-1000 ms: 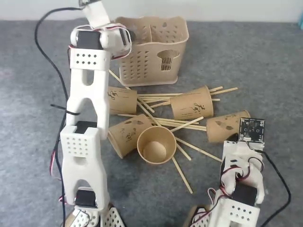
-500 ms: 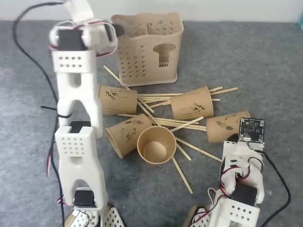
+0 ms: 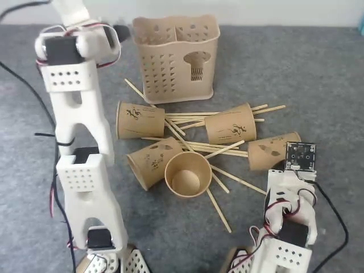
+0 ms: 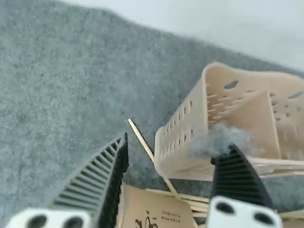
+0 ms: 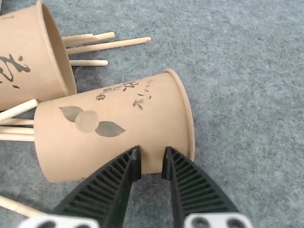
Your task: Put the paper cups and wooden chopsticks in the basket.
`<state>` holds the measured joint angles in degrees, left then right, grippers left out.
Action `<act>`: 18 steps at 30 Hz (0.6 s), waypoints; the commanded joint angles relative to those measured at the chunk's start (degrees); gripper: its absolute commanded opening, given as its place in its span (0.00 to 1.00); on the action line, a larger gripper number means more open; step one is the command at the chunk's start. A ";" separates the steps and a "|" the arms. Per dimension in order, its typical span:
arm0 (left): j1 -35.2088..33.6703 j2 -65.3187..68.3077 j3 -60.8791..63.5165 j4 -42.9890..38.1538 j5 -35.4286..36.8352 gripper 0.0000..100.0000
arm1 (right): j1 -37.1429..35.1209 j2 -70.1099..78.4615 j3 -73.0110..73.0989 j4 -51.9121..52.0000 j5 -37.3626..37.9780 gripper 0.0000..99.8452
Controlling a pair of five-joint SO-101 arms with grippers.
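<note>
Cups of tan paper [image 3: 230, 124], five: four lie sideways, one shows you its mouth.
Left jaws wide, empty; right jaws barely parted, empty.

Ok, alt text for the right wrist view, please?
A paper cup printed with leaves lies on its side on grey carpet, with the right gripper poised at its side, jaws a narrow gap apart. A second paper cup and wooden chopsticks lie nearby.
</note>
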<state>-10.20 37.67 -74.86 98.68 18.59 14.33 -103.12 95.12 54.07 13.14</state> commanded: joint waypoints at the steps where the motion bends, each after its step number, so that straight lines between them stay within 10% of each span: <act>1: 2.90 -3.69 1.80 1.85 -1.14 0.27 | -0.48 -0.84 -0.26 -1.45 1.05 0.09; 18: 5.19 5.27 2.95 -6.51 -3.60 0.26 | -0.48 -0.84 -0.26 -1.36 1.05 0.09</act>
<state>-5.27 41.54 -71.69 94.55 16.22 14.33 -103.12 95.12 54.07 13.14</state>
